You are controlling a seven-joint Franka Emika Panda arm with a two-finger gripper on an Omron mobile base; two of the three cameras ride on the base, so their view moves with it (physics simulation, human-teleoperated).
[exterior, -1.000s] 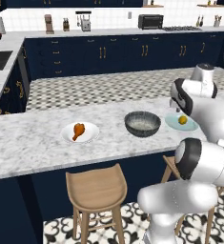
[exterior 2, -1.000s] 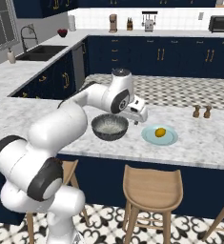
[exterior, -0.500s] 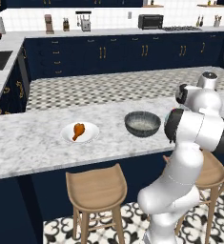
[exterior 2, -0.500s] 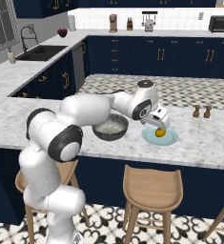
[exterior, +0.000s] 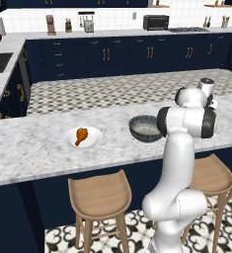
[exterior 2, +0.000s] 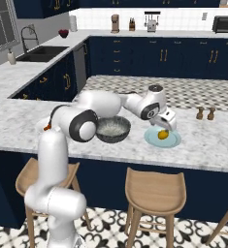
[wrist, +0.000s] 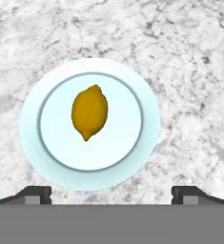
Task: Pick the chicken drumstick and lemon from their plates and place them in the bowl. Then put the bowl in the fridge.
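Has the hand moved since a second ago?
Yes. The hand has swung from beside the bowl to over the pale plate holding the lemon, jaws open.

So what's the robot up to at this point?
The arm reaches over the marble counter, its gripper hanging with open jaws above the lemon on the pale blue plate, nothing held. The chicken drumstick lies on its white plate, and the bowl between the two plates holds neither item.
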